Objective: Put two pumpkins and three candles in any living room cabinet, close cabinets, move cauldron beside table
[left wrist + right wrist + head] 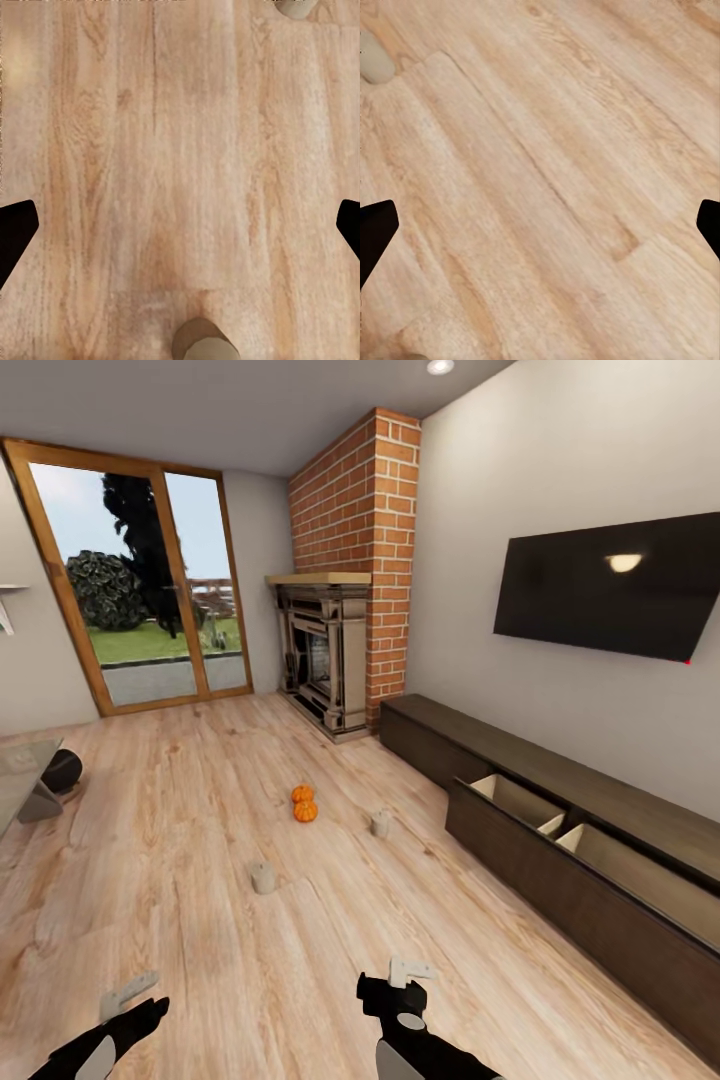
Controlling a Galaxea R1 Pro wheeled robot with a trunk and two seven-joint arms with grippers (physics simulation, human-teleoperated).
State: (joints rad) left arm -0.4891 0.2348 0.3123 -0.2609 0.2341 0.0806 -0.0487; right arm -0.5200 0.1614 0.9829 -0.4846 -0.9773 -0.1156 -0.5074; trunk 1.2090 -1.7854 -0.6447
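Observation:
Two orange pumpkins (302, 793) (305, 811) sit close together on the wood floor mid-room. One pale candle (263, 877) stands nearer me and another candle (381, 823) stands nearer the cabinet (430, 735). The cabinet is long, dark brown and runs along the right wall. Its near front (560, 865) is pulled out and shows a beige inside. The black cauldron (62, 770) sits at the far left beside a glass table (18, 785). My left gripper (128, 995) (180, 232) and right gripper (410, 970) (540, 232) hang open over bare floor, holding nothing. Each wrist view also catches a candle (202, 346) (375, 61).
A brick chimney with a fireplace (325, 655) stands at the back, left of the cabinet. A glass patio door (140, 590) fills the back left wall. A black TV (610, 585) hangs above the cabinet. Open wood floor lies between me and the pumpkins.

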